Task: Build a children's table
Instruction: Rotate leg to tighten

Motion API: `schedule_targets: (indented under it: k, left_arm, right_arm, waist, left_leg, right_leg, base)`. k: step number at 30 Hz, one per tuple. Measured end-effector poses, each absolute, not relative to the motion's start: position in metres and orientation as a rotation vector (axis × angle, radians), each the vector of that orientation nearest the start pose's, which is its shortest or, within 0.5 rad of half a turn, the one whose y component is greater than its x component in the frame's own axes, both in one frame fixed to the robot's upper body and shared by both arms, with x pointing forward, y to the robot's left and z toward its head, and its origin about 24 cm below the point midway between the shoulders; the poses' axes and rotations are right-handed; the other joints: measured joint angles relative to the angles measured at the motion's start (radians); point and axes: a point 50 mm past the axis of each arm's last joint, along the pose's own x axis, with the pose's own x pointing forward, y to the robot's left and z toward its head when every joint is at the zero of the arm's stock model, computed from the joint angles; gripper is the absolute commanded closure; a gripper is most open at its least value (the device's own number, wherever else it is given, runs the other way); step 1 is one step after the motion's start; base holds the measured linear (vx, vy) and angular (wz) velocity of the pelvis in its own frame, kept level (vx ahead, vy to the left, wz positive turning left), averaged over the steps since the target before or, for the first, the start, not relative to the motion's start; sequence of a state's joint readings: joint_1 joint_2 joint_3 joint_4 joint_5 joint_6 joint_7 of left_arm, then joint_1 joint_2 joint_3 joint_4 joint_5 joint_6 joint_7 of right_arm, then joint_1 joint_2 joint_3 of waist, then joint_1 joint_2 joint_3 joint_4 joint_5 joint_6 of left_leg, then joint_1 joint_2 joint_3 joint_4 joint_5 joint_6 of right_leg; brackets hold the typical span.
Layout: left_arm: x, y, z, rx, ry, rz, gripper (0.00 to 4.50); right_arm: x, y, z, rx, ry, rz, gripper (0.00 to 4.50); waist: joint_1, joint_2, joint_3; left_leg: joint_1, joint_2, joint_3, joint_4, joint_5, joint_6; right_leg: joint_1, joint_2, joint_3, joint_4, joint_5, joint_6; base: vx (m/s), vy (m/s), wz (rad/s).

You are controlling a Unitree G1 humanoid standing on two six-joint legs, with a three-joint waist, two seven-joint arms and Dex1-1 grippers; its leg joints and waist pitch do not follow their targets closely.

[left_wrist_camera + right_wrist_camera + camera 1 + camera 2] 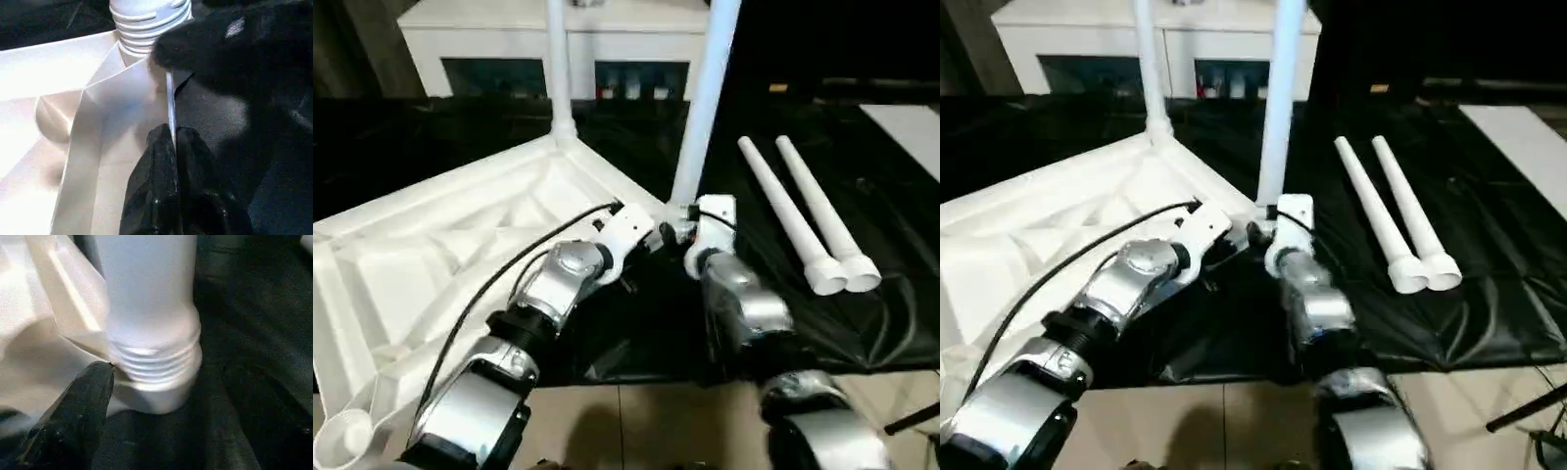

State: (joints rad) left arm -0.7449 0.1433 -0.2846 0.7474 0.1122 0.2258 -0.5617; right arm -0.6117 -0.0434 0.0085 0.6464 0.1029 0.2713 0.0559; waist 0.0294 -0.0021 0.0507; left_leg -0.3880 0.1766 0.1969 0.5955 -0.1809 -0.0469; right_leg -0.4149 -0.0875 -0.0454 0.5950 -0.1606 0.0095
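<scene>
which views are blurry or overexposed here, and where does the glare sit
Left wrist view: the tabletop underside glows washed-out along its lit ribs, and the left gripper is a soft dark mass. Right wrist view: the close leg is blurred and flat white. Head views: mildly soft, black sheet shiny in folds.

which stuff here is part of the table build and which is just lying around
Part of the build:
- tabletop, upside down
- two legs standing in its corners
- two loose legs on the black sheet

Just lying about:
- white cabinet behind
</scene>
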Motion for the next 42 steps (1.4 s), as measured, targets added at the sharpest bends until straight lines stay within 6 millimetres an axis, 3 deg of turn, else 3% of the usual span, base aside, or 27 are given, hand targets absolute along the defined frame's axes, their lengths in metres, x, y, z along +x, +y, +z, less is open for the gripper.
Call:
schedule_targets:
  k: [5, 9, 12, 15, 33, 42]
  left_arm:
    - [0.348, 0.107, 0.06, 0.467, 0.346, -0.937, 4.5]
    - [0.339, 0.116, 0.06, 0.486, 0.356, -1.049, 4.5]
    - [0.323, 0.119, 0.059, 0.483, 0.378, -1.224, 4.5]
    - [0.316, 0.123, 0.06, 0.497, 0.413, -1.308, 4.5]
    - [0.31, 0.125, 0.061, 0.513, 0.445, -1.381, 4.5]
    - [0.309, 0.126, 0.062, 0.517, 0.45, -1.386, 4.5]
  right_arm:
    - [0.334, -0.147, 0.051, -0.14, 0.357, 0.491, 0.66]
    - [0.326, -0.146, 0.06, -0.146, 0.333, 0.691, 0.66]
    - [0.317, -0.157, 0.068, -0.175, 0.333, 0.847, 0.66]
    - [0.309, -0.156, 0.069, -0.189, 0.348, 0.96, 0.66]
    - [0.299, -0.152, 0.064, -0.292, 0.414, 1.124, 0.66]
    - [0.299, -0.153, 0.059, -0.279, 0.436, 1.117, 1.48]
  waist:
    - [0.005, 0.001, 0.0]
    - [0.006, 0.001, 0.001]
    - [0.026, 0.001, 0.001]
    - [0.029, 0.001, 0.001]
    - [0.03, 0.001, 0.001]
    - [0.03, 0.001, 0.001]
  left_leg:
    - [-0.004, 0.002, 0.001, 0.0, 0.002, 0.008]
    - [-0.003, 0.002, 0.002, 0.0, -0.001, 0.003]
    - [-0.001, 0.002, 0.004, 0.001, -0.001, 0.003]
    - [0.001, 0.002, 0.006, 0.002, -0.001, 0.003]
    - [0.002, 0.001, 0.006, 0.003, 0.0, 0.004]
    - [0.002, 0.001, 0.006, 0.003, 0.0, 0.004]
  right_leg:
    - [-0.004, 0.002, 0.0, -0.001, -0.006, -0.001]
    - [-0.003, 0.002, 0.0, 0.0, -0.006, -0.001]
    - [0.001, -0.001, 0.0, -0.001, -0.006, -0.002]
    - [0.003, -0.002, 0.001, 0.0, -0.006, -0.002]
    - [0.007, -0.003, 0.002, 0.001, -0.006, -0.002]
    - [0.007, -0.003, 0.002, 0.001, -0.006, -0.002]
  base:
    - [0.0, 0.0, 0.0]
    - [0.0, 0.0, 0.0]
    - [0.0, 0.0, 0.0]
    - [0.0, 0.0, 0.0]
    - [0.0, 0.0, 0.0]
    - [0.0, 0.0, 0.0]
